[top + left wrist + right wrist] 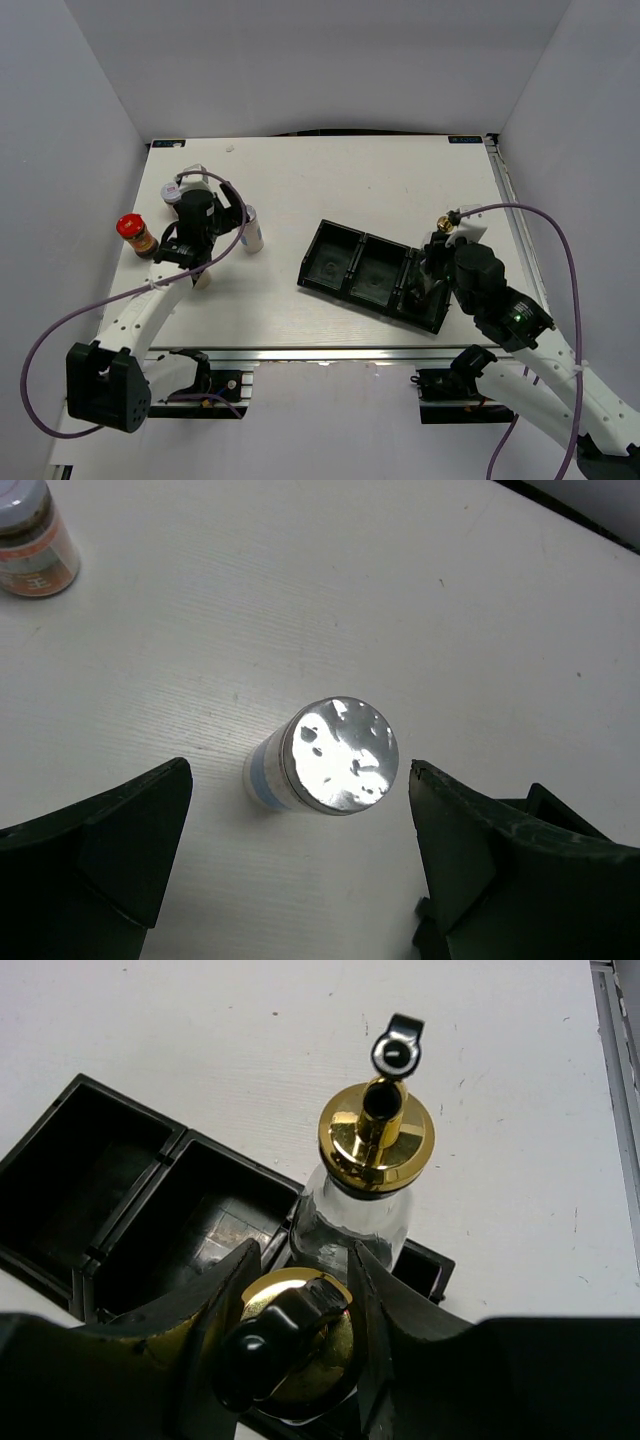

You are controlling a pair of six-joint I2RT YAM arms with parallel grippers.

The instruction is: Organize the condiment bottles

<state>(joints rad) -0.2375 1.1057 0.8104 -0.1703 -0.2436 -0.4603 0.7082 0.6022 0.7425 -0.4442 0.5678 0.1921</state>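
The right tool (305,1265) is clenched on the held bottle (290,1330), its 2 fingers hugging the glass just under the gold pourer top. That bottle hangs upright over the end compartment of the black tray (130,1105), the one nearest the right edge of the tabletop (350,180). This is probably so it drops in straight beside the second bottle (375,1145), which stands there already. The tray's other 2 compartments are bare, likely kept for the shorter jars. The tray itself lies slanted by the near edge, right of the middle.

Both bottles are clear glass with shiny gold collars and black flip spouts, so the pair belongs together.

The left tool (298,780) is released, jaws spread wide on either side of the shaker (340,755) without touching it, apparently lined up for a grasp. The shaker stands upright toward the left edge, a pale body under a dented, mirror-bright silver cap. The red-capped jar (132,230) and another shaker (172,190) stand nearer that edge.
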